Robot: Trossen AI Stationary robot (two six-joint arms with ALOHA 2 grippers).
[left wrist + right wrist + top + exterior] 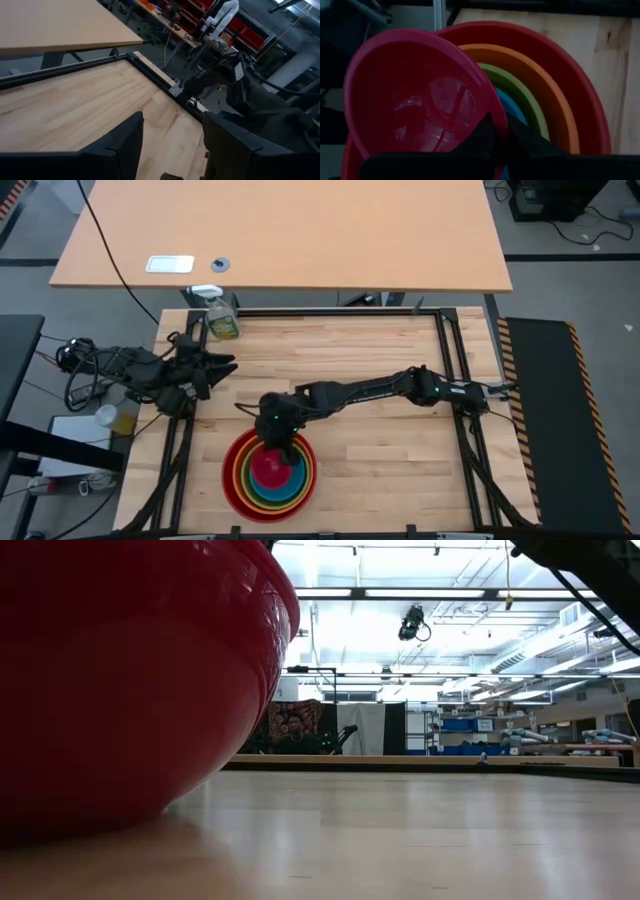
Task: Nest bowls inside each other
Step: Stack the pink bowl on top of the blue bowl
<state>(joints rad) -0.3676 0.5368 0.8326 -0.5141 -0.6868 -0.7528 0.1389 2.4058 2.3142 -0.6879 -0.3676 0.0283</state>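
Non-task items, all placed relative to the butcher-block table (380,370): spray bottle (220,313) on its far-left corner. Tan desk (300,230) just beyond its far edge, with a white card (169,264) and a round grommet (220,264) on it. Black mat (550,410) with striped edge along its right side.

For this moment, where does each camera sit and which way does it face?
High: overhead, facing down; both arms, left gripper open at the table's edge.
Low: table height, facing the room; big red bowl fills its left.
Left wrist: facing across the wooden table, past its own fingers.
Right wrist: right gripper shut on pink bowl.
High and right wrist share the nested bowls.
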